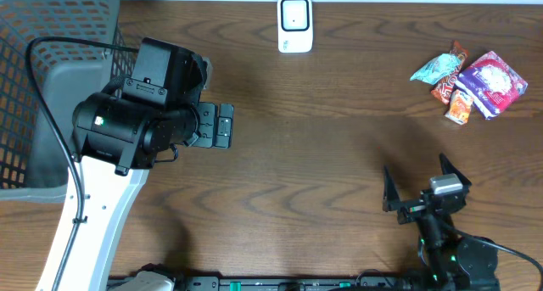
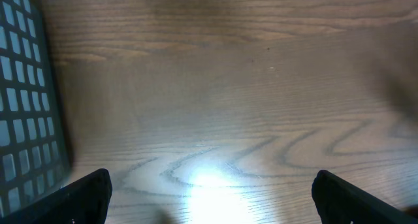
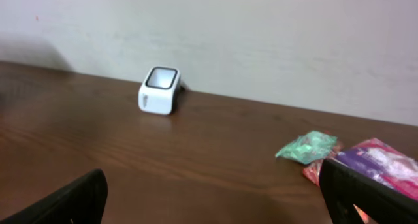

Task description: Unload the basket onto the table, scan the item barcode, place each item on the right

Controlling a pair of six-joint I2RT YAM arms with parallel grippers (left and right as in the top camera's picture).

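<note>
The white barcode scanner (image 1: 294, 24) stands at the table's far edge, and the right wrist view has the scanner (image 3: 160, 90) upright by the wall. Several snack packets lie at the right: a teal one (image 1: 437, 68), a purple and pink one (image 1: 493, 83) and a small orange one (image 1: 460, 106). My right gripper (image 1: 417, 179) is open and empty near the front edge, well short of the packets. In its own view the right gripper (image 3: 212, 198) frames bare wood, with the teal packet (image 3: 308, 147) ahead right. My left gripper (image 1: 222, 125) hovers open over bare table (image 2: 215, 119).
A grey mesh basket (image 1: 51, 79) fills the far left corner, and the basket wall (image 2: 26, 106) shows close on the left of the left wrist view. A red packet (image 1: 448, 79) lies among the snacks. A pale wall (image 3: 261, 34) rises behind the table.
</note>
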